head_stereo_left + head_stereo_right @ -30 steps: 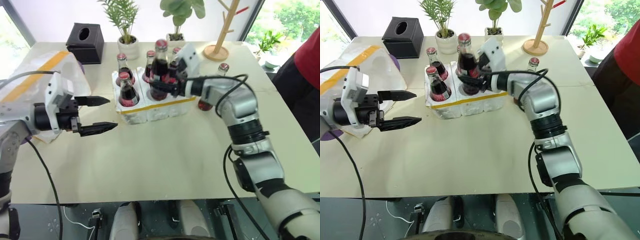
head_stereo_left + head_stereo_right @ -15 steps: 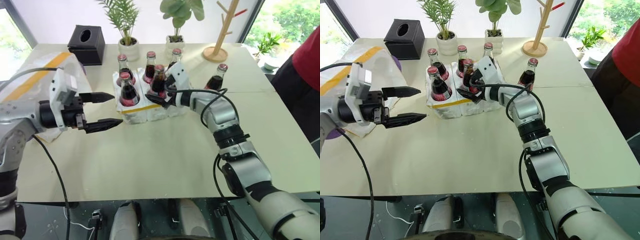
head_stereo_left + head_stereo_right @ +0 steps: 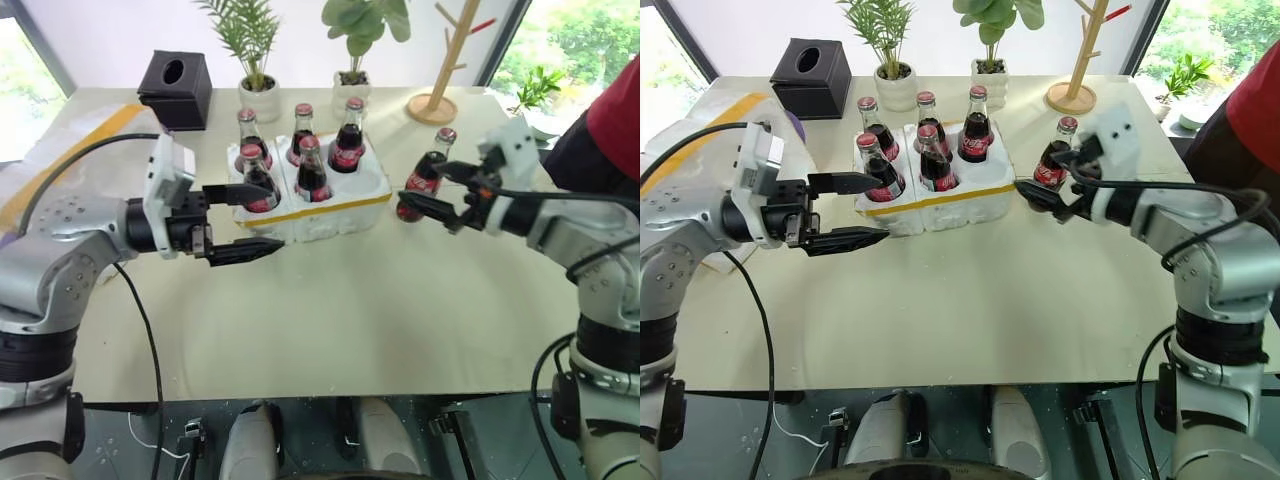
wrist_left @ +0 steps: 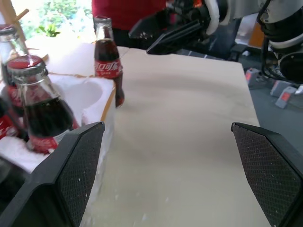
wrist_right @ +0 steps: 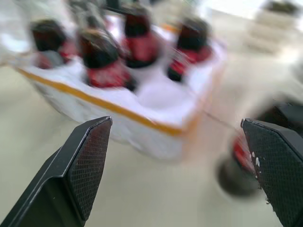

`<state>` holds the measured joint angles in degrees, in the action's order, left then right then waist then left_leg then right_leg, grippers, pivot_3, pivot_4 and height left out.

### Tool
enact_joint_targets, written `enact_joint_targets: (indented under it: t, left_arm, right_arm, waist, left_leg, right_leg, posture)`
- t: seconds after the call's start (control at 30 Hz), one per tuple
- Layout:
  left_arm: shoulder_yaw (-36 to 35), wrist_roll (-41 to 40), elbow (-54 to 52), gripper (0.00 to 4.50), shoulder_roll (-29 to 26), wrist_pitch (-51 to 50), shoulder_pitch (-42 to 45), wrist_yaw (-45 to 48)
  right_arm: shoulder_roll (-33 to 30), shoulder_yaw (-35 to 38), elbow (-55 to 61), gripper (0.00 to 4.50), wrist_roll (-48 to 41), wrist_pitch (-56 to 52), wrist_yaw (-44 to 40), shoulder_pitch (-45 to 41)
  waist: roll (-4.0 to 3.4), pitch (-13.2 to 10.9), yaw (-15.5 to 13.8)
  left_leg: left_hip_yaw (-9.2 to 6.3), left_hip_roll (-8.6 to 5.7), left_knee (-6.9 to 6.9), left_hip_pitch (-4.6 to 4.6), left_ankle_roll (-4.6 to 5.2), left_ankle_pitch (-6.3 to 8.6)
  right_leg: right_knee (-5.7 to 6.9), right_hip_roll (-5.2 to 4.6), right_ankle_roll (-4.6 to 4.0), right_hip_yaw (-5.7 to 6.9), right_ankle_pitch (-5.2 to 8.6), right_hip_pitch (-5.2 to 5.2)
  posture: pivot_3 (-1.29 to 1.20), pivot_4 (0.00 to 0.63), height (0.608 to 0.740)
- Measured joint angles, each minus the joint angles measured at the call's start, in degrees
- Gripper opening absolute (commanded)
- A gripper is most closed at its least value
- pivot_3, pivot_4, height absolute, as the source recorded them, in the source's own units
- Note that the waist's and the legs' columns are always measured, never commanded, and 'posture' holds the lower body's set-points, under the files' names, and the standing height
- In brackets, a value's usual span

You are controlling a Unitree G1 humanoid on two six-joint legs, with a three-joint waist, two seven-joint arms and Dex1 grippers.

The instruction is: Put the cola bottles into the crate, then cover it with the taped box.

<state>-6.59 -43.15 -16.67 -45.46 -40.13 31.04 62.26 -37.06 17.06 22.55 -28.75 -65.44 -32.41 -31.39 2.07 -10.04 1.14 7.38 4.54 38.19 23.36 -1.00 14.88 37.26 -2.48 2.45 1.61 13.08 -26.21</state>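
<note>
- Listing from the robot's left: taped box, a large hollow white foam shell with a broad yellow-orange band, lying at the left end of the worktop, partly behind the left arm. Judged light, bulky and easily dented; best taken by its outer walls, one side to each arm.
- Left gripper: forearm across the worktop, pointing level toward the robot's right, just in front of the crate. Fingers wide apart, nothing between them.
- Crate: low white foam block with a thin yellow band, mid-worktop. Judged light and liable to slide if nudged. Five holes filled; the front right hole looks empty.
- Cola bottles in the crate: three in the back row, two in front, all upright. Glass, judged fairly heavy for their size, smooth and breakable; the neck below the red cap or the labelled body gives the surest hold.
- Sixth bottle: upright on the worktop just beside the crate's right end, apart from it.
- Right gripper: arm bent in from the right edge, pointing toward the robot's left and slightly down, at that loose bottle. Fingers spread, the bottle beyond one of them, not between, with no clamp evident; whether they touch it cannot be told.
</note>
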Motion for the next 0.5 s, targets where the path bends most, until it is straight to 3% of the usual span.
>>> enact_joint_targets:
  t: [0.23,0.5]
  left_arm:
    - [1.83,0.31,0.91,4.5,1.28,0.55,2.11,-0.02]
    - [3.24,1.04,1.82,4.5,1.82,0.62,3.89,0.03]
  right_arm:
    - [4.94,-1.63,-8.26,4.46,4.99,8.26,7.63,0.56]
    - [9.22,-7.84,-27.9,4.46,10.06,22.59,7.54,-4.11]
  waist:
    - [0.0,0.0,-0.15]
    - [-0.01,0.0,-0.14]
  left_leg:
    - [-0.01,-0.01,0.0,0.05,0.0,0.0]
    - [-0.02,-0.02,0.0,0.06,0.01,0.0]
  right_leg:
    - [-0.02,0.03,0.01,-0.04,0.0,-0.03]
    - [-0.03,0.03,0.01,-0.04,0.0,-0.03]
  posture:
    - [0.0,0.15,0.74]
    - [0.0,0.15,0.74]
